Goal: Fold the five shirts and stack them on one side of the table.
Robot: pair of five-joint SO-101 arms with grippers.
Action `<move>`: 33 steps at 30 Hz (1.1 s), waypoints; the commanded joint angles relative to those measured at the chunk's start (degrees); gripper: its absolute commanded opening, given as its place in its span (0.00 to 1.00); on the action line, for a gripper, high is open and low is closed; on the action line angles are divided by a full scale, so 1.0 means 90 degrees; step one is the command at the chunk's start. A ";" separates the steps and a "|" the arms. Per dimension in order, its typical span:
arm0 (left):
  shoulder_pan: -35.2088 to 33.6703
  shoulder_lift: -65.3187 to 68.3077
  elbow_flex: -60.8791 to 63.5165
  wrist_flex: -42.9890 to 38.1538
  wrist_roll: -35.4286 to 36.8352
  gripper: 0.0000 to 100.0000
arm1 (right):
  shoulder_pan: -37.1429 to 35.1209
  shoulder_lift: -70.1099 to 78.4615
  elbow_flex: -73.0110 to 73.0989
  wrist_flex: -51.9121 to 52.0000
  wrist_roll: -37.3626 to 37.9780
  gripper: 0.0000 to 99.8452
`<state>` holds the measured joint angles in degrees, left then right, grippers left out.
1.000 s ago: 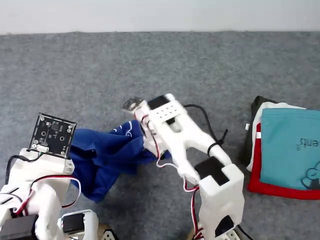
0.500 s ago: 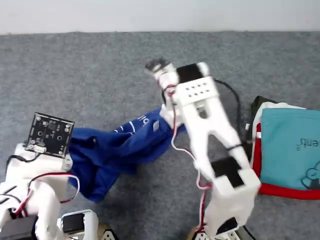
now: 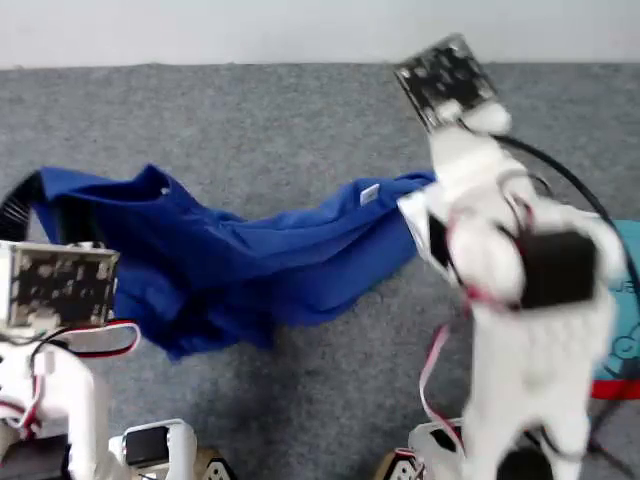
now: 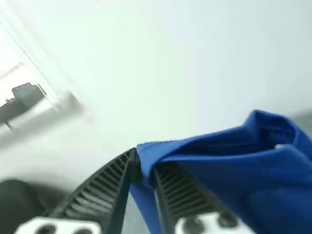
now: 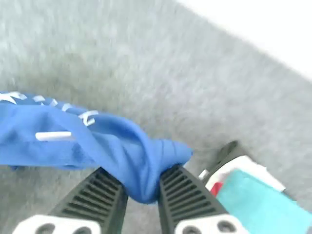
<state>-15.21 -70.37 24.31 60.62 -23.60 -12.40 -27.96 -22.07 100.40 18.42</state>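
— Where is the blue shirt [image 3: 270, 255]?
— Stretched out over the grey surface [image 3: 250, 120].
— Who holds it?
— The left gripper [image 4: 143, 168] pinches one end and the right gripper [image 5: 141, 184] the other, both closed tight.

Wrinkled blue shirt [image 3: 250, 260] hanging stretched sideways, raised at both ends, middle sagging in loose folds, white print and tag showing. Others lying folded and stacked at right: teal shirt [image 5: 261, 208] sitting on top, red shirt [image 5: 217, 189], white shirt [image 5: 249, 170], dark shirt [image 5: 227, 149] peeking out beneath.
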 commanded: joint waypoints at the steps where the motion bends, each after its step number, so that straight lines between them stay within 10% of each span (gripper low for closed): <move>1: 0.0020 -0.0049 -0.0689 -0.0381 0.0000 0.01 | 0.0083 -0.0972 -0.0274 0.0024 0.0020 0.01; 21: 0.0020 0.0010 -0.3697 -0.0420 0.0010 0.01 | 0.0151 -0.2593 -0.0274 -0.0591 0.0029 0.01; 33: -0.0029 -0.0029 -0.3346 -0.1407 0.0010 0.01 | 0.1773 -0.2730 -0.0264 -0.0444 -0.0283 0.01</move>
<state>-15.12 -70.81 -7.43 48.92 -23.60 2.11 -52.57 -23.65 96.53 17.01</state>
